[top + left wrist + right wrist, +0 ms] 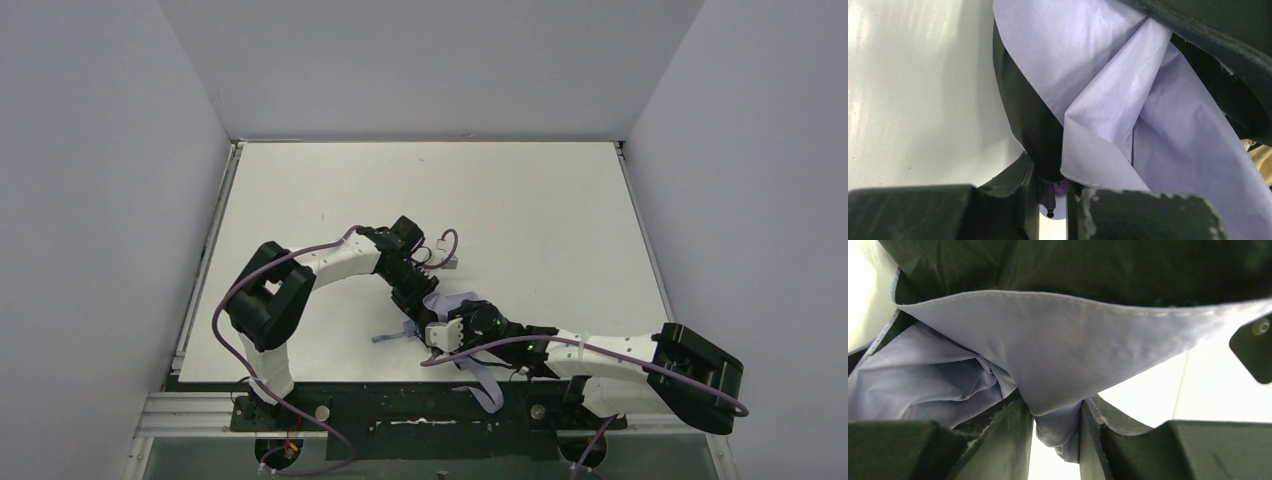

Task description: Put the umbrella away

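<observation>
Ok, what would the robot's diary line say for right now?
umbrella: fabric loose, not yet put away | left gripper: closed on it | right gripper: pinching its fabric | where: table, near side

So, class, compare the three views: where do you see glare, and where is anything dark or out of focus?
Top external: even light, sharp, only soft shadows on the table. Left wrist: glare streaks on the table at left; umbrella fabric crisp, left fingers dark, slightly soft. Right wrist: table blown out white, right fingers dark.

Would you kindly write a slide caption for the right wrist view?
Right gripper pinching a fold of the lavender umbrella over the white table.
</observation>
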Controlling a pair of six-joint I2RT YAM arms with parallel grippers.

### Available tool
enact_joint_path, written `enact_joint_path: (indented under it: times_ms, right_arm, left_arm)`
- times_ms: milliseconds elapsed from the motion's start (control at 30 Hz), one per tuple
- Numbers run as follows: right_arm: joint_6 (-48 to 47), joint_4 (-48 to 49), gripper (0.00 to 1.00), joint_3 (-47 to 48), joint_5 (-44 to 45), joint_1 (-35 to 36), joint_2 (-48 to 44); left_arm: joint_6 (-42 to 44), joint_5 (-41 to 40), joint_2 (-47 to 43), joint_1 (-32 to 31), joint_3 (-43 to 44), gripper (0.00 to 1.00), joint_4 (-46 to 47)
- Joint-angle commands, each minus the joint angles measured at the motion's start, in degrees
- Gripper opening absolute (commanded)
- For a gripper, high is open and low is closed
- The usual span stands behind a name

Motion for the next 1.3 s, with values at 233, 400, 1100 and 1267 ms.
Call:
enact_joint_path:
  times_ms: [233, 400, 1100, 1267]
  right_arm:
    - [3.10, -7.77, 0.47, 2.95, 0.07, 0.29, -10.20]
    - [7.75, -17.76, 0.63, 5.88, -0.81, 0.42, -18.99]
    - [69.51, -22.98, 0.61, 14.11, 5.70, 0.44, -27.79]
    - [79.93, -8.12, 0.61, 10.27, 8.11, 0.47, -23.41]
  left_arm:
    - [1.37, -10.25, -1.71, -0.16, 3.70, 0.01, -2.62]
    - [1.50, -14.82, -2.71, -0.37, 3.82, 0.01, -3.18]
    - [2.34, -40.39, -6.55, -4.45, 2.54, 0.00, 1.84]
    - [1.99, -41.33, -6.72, -4.67, 2.29, 0.00, 1.93]
